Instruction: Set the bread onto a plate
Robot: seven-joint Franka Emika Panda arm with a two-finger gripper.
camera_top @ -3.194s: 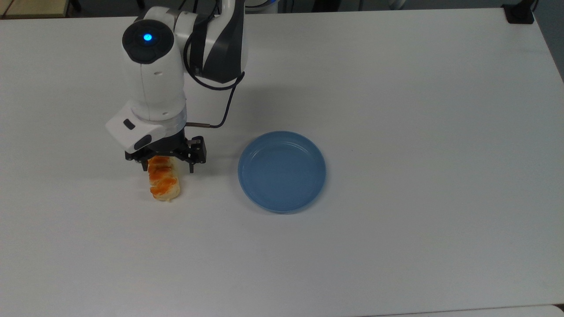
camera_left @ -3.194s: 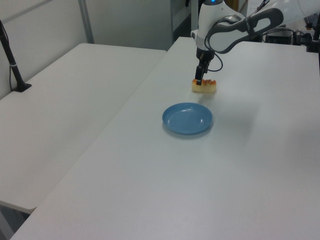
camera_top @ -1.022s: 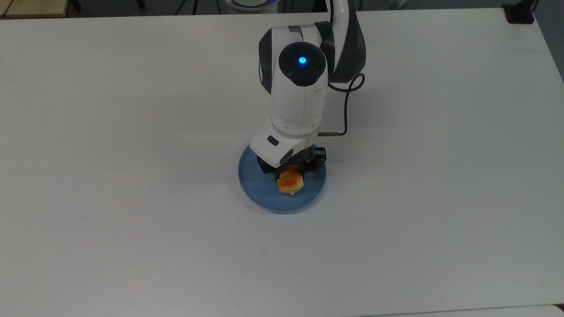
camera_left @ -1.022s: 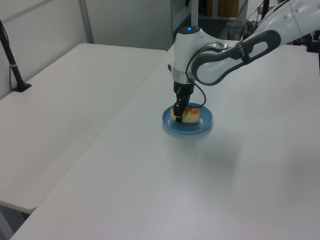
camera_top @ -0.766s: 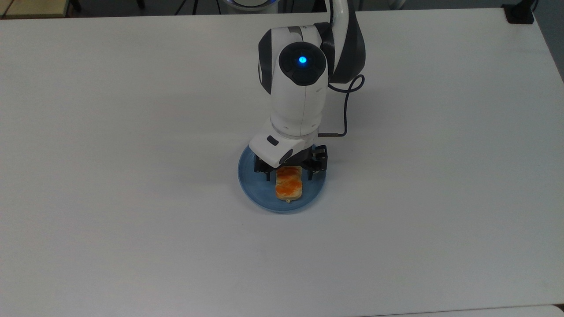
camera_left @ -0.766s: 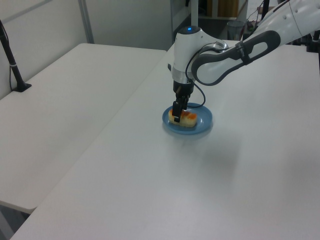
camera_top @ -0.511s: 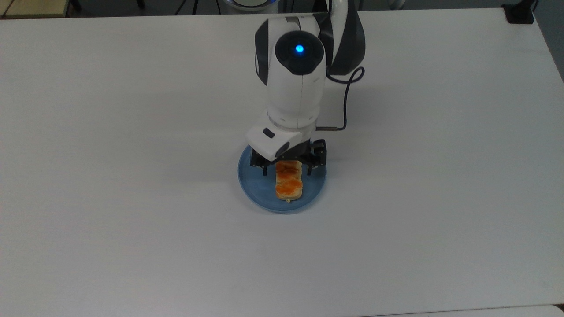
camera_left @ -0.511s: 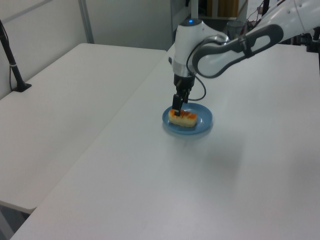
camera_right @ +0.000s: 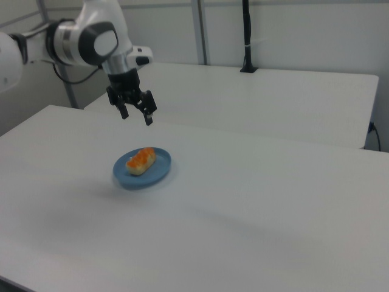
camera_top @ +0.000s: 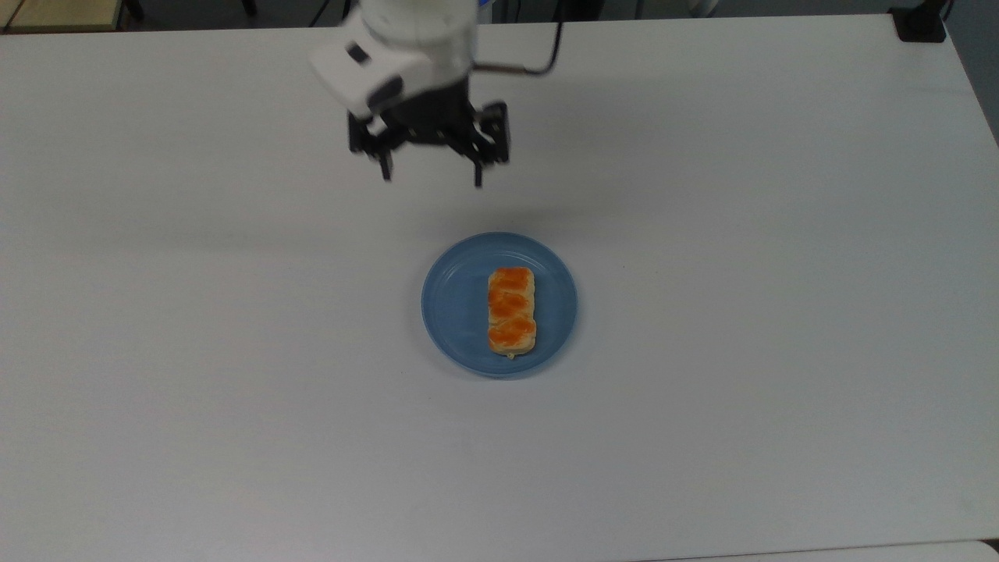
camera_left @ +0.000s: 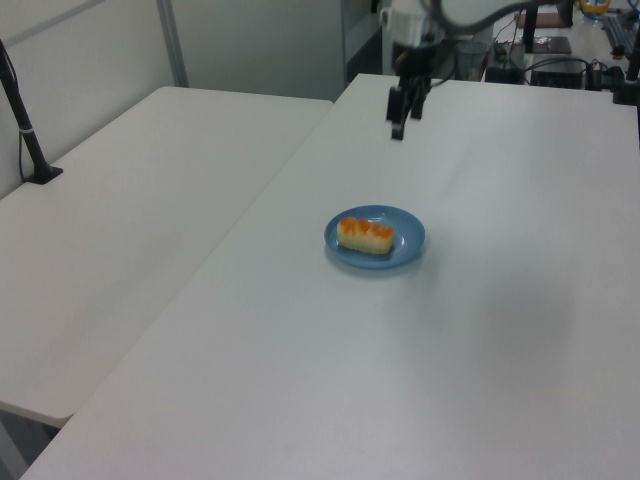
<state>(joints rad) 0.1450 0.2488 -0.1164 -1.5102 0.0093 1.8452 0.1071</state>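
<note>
White table [camera_top: 780,234] is spread wide; centred on it, the blue plate [camera_top: 455,312] is seen with the bread [camera_top: 511,311] laid flat inside. Raised at the top view's far side, the gripper [camera_top: 431,173] is spread wide, empty. Placement appears done.

Plate [camera_top: 460,312]: blue plastic, smooth, faint sheen. Bread [camera_top: 511,311]: pale matt crumb, glossy orange-brown top (three glazed bumps). Table [camera_top: 741,234]: white, smooth, matt. Gripper [camera_top: 431,178]: black matt fingers under a glossy white shell.
</note>
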